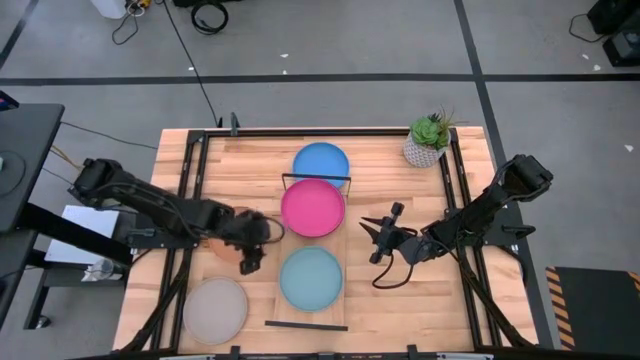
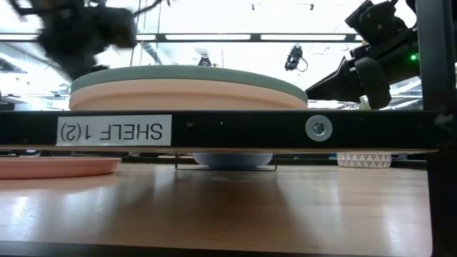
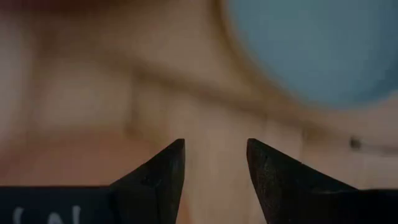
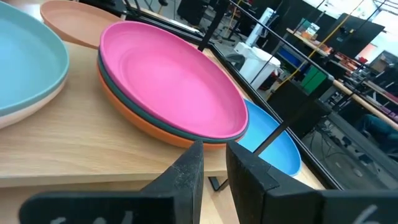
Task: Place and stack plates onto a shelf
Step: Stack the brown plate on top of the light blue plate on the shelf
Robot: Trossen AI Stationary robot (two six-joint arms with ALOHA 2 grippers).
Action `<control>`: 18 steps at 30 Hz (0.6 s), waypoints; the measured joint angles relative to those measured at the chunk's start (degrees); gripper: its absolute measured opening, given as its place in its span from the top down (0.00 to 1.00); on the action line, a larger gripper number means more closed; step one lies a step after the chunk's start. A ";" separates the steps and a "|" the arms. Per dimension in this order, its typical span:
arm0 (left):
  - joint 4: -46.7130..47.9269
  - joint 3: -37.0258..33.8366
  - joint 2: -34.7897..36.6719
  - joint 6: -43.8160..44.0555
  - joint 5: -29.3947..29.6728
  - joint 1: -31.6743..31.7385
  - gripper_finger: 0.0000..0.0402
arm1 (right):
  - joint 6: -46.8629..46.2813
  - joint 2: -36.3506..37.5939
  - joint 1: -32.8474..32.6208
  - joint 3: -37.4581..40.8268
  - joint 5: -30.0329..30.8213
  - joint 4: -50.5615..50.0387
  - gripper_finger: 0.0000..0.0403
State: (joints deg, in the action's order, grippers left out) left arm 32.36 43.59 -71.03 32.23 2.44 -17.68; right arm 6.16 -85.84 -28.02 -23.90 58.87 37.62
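Pink is the top plate on the far stack on the shelf, and it sits on a dark teal plate and an orange plate. Nearer on the same shelf is a light blue plate lying on a cream one. A blue plate lies on the table past the shelf's end, a grey plate lies at the near left of the table, and a tan plate lies under my left arm. My left claw hangs low over that tan plate's edge with its fingers spread a little and nothing between them. My right claw waits just right of the pink plate, and it looks empty with its fingers a bit apart. I think I go for the grey plate next. The plate is flat and smooth, so my fingers could slip off its thin rim. If I lift it crooked, it could bump the black wire frame or push the stacks sideways. The plant pot is well apart, so it is safe.
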 joint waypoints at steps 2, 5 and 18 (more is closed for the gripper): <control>4.05 -0.06 -1.40 3.71 -1.37 -1.90 0.55 | 1.11 0.00 0.02 -0.01 0.00 0.51 0.81; 4.59 -0.09 -4.07 5.65 -0.39 -4.58 0.55 | 2.72 0.00 0.26 -0.02 0.18 0.89 0.81; 4.06 -0.04 -16.52 13.50 8.29 -10.86 0.57 | 9.83 0.00 3.19 -0.02 -0.25 5.61 0.81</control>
State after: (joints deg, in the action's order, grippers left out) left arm 36.42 43.55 -87.55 45.73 10.73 -28.53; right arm 15.99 -85.84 -24.83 -23.92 58.62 43.23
